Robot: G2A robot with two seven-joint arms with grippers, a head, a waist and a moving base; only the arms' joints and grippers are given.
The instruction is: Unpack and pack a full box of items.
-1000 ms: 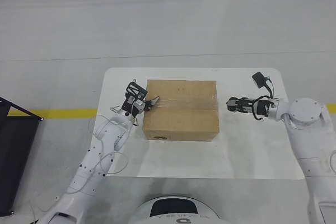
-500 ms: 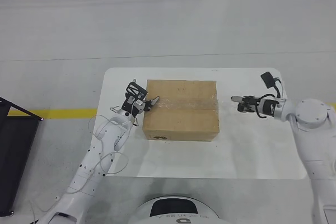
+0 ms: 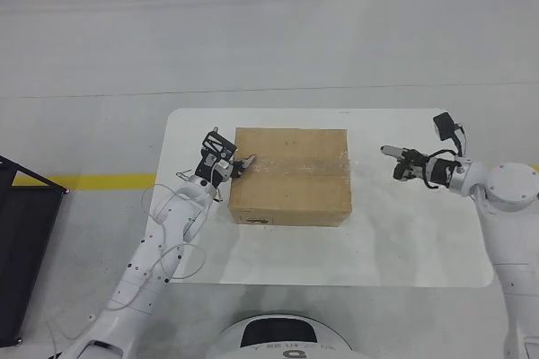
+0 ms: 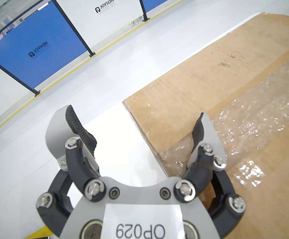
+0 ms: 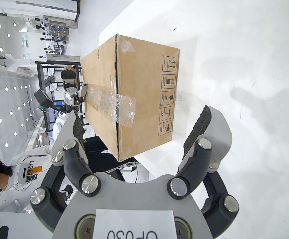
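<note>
Box point(image 3: 290, 175): brown cardboard, sitting shut in the middle of the white table point(image 3: 413, 242), long sides running left to right across it.
Seal: a strip of clear tape point(image 3: 296, 165) runs along the top seam and folds down over both short ends, wrinkled where it turns the edge.
Box end face: the end toward the right arm carries a column of printed handling symbols point(image 5: 168, 95).
Left gripper point(image 4: 135, 115): spread wide at the box's left end, level with the top edge. One finger is over the lid where the tape wraps the edge, the other is off the box above bare table. From where I stand I can't tell whether the pad touches the tape.
Right gripper point(image 3: 393, 153): fingers parted and holding nothing, above the table off the box's right end, well apart from it and pointing at the taped end.
Floor: pale grey, with a yellow line point(image 3: 99, 181) passing behind the table.
Off to the left: a black frame point(image 3: 9, 242) standing on the floor, clear of the table.
</note>
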